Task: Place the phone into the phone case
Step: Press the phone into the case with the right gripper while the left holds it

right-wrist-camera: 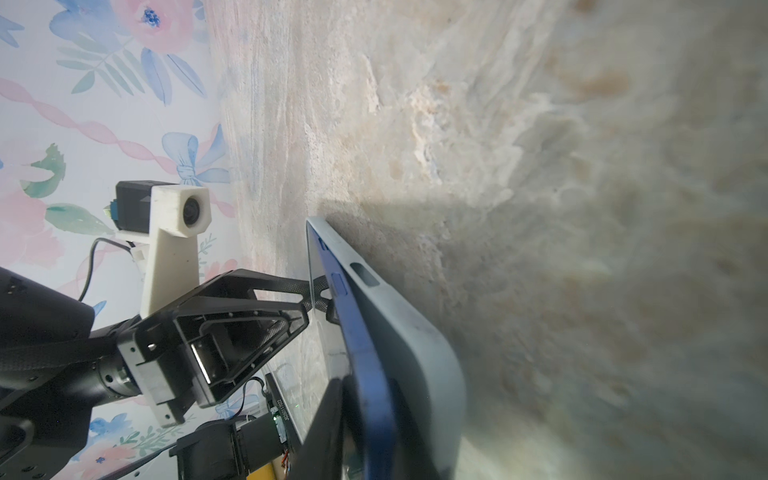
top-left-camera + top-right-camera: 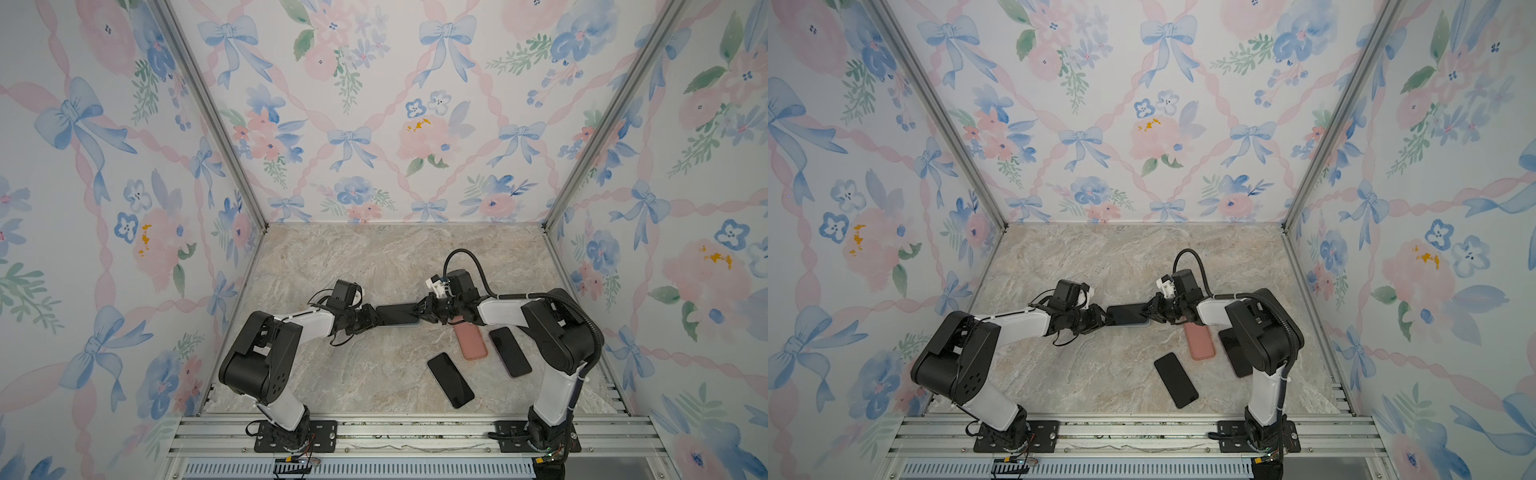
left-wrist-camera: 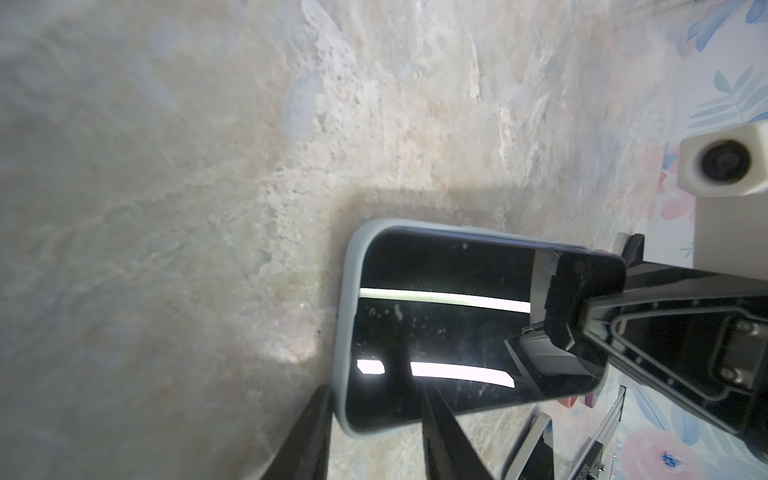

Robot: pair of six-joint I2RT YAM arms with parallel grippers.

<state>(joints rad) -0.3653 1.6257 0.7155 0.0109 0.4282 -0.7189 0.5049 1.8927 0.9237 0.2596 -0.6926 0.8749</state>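
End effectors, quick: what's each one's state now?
Left end effector: jaws apart astride the case end; grip cannot be told.
Right end effector: at the phone end; cannot be told.

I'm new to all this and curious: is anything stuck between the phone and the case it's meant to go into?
Only a finger of my right gripper is between them. One end of the phone already sits inside the pale case; the other end is tilted up off it.
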